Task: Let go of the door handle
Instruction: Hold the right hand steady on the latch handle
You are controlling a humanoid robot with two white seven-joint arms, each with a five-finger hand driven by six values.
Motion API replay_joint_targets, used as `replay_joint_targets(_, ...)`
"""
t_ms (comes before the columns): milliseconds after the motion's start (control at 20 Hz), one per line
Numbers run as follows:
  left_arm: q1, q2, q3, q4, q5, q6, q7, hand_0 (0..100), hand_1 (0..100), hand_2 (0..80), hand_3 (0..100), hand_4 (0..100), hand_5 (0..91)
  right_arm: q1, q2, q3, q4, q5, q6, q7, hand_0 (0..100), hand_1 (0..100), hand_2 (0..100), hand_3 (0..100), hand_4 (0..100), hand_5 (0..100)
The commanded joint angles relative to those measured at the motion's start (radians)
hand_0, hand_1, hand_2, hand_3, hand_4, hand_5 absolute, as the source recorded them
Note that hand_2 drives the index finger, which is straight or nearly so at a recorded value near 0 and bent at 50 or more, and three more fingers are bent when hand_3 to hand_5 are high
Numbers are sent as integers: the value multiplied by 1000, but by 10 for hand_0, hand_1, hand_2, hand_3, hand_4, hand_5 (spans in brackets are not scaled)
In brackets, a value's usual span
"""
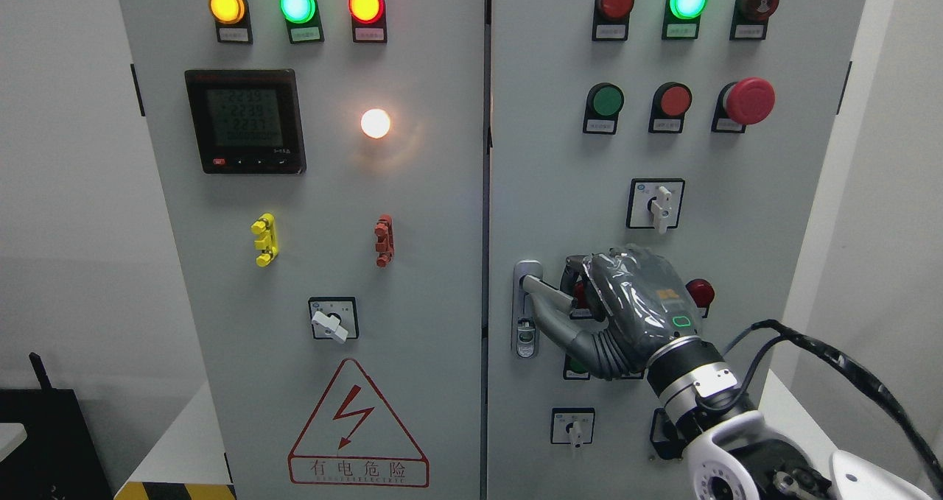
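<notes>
A robot's right hand, reaching in from the lower right of the frame, curls its fingers around the door handle on the right door of a grey electrical cabinet. Indicator lamps glow along the top; a high-voltage warning triangle sits lower left.

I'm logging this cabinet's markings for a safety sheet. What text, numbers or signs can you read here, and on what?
"有电危险" under a lightning bolt: red warning triangle, left door.
Meter display: rows of digits, too blurred to read.
Small labels under the lamps, buttons and switches: too small.
Right hand: orange mark, unreadable.
</notes>
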Motion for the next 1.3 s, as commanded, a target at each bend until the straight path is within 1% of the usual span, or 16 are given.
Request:
replay_joint_targets(0, 0, 0, 0, -31, 0, 0, 1, 120, 389, 0, 0, 0, 0, 1, 0, 0, -1, 0, 0, 0, 436, 180, 738, 1000, 1000, 1000)
replay_joint_targets(1252, 0, 0, 0, -31, 1, 0, 1, 120, 389, 0, 0, 0, 0, 8, -3, 0, -4, 0, -2, -2, 442, 177, 754, 1000, 1000, 1000)
